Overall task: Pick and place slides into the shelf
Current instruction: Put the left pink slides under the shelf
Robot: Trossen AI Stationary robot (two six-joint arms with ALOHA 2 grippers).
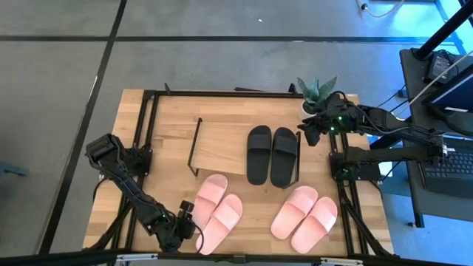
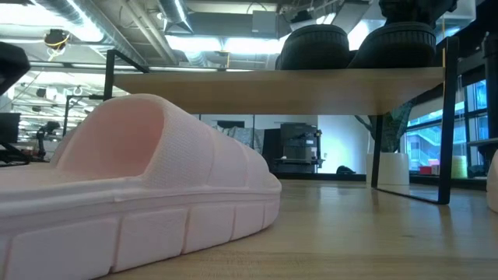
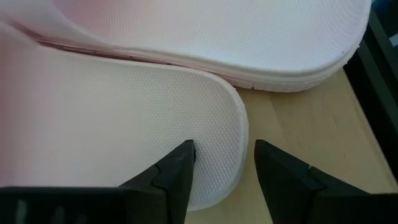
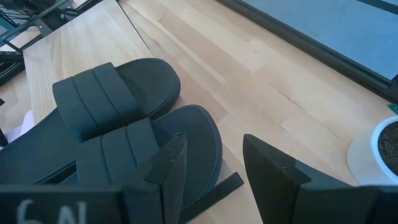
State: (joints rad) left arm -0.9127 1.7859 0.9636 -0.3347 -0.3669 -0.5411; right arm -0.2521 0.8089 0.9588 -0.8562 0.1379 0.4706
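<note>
Pink slides (image 3: 124, 124): soft foam look, matt, fine pebbled texture on footbed and strap. Black slides (image 4: 118, 118): matt, ribbed straps, smooth footbeds. Shelf (image 1: 222, 144): pale wood board, thin black metal legs. Counter (image 4: 249, 68): light wood, smooth, slight sheen, grain visible.

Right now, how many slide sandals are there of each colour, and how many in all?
Matte black wide-strap slides, on the light wood shelf top: 2
Light pink wide-strap slides, on the table in front of the shelf: 4
Total: 6
</note>
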